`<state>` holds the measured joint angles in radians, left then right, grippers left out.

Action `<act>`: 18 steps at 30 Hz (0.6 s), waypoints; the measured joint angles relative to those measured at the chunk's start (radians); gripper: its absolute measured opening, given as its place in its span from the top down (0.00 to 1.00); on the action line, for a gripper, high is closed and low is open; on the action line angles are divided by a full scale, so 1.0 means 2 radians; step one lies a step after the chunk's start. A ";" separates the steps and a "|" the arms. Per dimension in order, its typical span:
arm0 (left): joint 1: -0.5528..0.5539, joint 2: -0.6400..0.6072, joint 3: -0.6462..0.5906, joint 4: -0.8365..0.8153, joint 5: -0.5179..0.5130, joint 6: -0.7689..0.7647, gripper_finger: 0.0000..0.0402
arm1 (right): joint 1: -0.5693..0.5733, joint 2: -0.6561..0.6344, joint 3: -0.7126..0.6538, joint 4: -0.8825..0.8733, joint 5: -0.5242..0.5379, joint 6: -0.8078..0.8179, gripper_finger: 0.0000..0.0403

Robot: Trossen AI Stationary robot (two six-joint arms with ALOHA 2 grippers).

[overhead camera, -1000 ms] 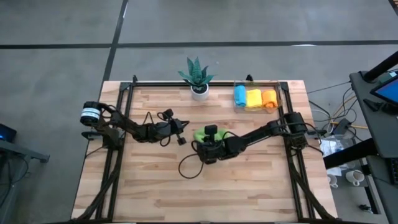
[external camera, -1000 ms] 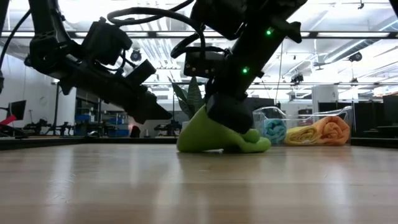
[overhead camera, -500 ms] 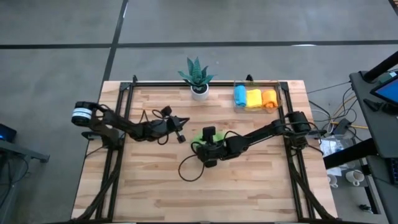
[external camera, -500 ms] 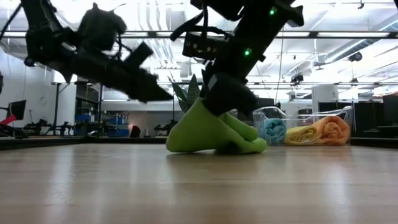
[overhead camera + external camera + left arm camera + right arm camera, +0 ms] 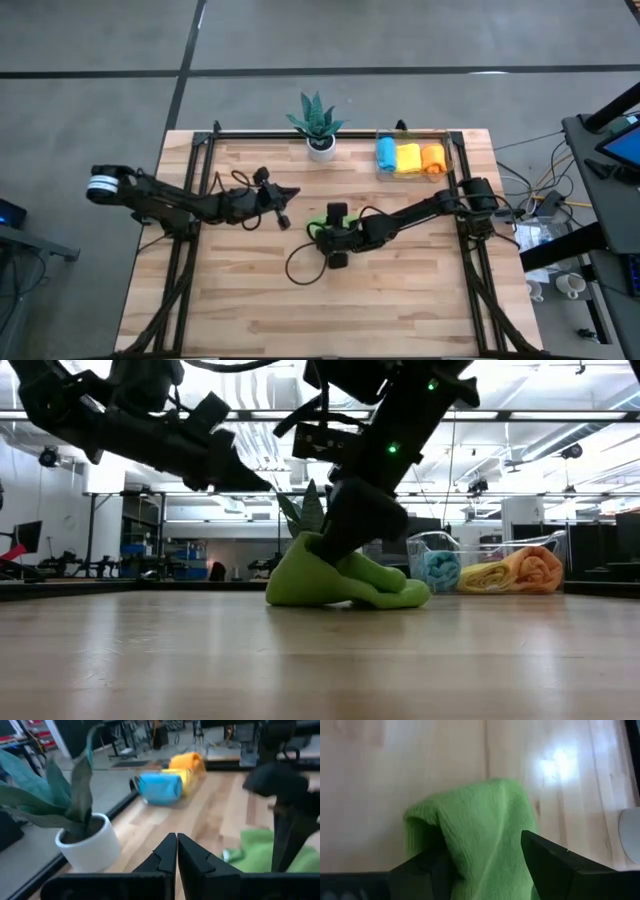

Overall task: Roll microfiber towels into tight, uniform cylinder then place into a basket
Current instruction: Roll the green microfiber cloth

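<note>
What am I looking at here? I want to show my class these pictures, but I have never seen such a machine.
Two dark robot arms work at a pale wooden table. One camera looks straight down, one sits level with the tabletop, and one rides on each wrist. The right gripper stands open, its fingers either side of a crumpled bright green microfiber towel lying mid-table. The left gripper is shut, holds nothing, and hangs in the air left of the towel. At the far edge stands a spiky green plant in a white pot, and beside it a clear plastic basket already holding a blue towel roll, a yellow towel roll and an orange towel roll.
</note>
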<state>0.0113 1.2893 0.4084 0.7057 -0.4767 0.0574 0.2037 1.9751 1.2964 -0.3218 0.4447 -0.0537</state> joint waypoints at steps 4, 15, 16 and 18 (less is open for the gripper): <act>0.000 0.018 0.000 -0.003 0.003 0.000 1.00 | 0.001 0.000 0.021 -0.059 -0.002 -0.007 0.48; 0.000 0.108 0.039 -0.001 0.105 0.003 1.00 | 0.007 -0.002 0.070 -0.174 -0.004 0.001 0.48; 0.000 0.118 0.045 -0.002 0.114 0.004 1.00 | 0.008 -0.002 0.071 -0.176 -0.004 0.000 0.48; 0.000 0.140 0.059 -0.002 0.122 0.004 1.00 | 0.011 -0.002 0.071 -0.177 -0.018 -0.006 0.48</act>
<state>0.0109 1.5691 0.5259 0.7026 -0.2323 0.0662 0.2256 1.9713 1.4376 -0.6763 0.4077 -0.0664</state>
